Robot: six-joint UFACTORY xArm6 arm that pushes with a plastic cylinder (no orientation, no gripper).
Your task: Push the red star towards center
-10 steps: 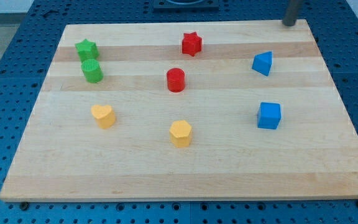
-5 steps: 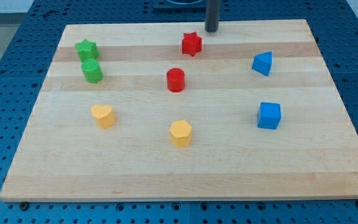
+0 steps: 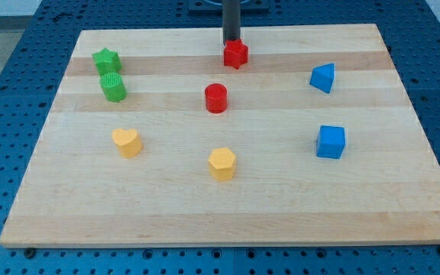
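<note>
- The red star sat near the view's top edge of the table, directly below your tip in the view, and the two looked to be touching or nearly so.
- Your arm carried no hand, only the dark rod, so there was nothing to spread or pinch; the rod stood upright just behind the star.
- You appeared to be at the start of the push: the tip was placed on the star's far side, and the star was not yet at the centre.
- The next move likely called for sliding the tip straight toward the view's bottom, staying centred on the star so it would not slip sideways.
- The red cylinder lay below the tip, in the star's probable path; you might have nudged it.
- The green star and green cylinder were well off to the tip's left in the view, and the blue blocks to its right.
</note>
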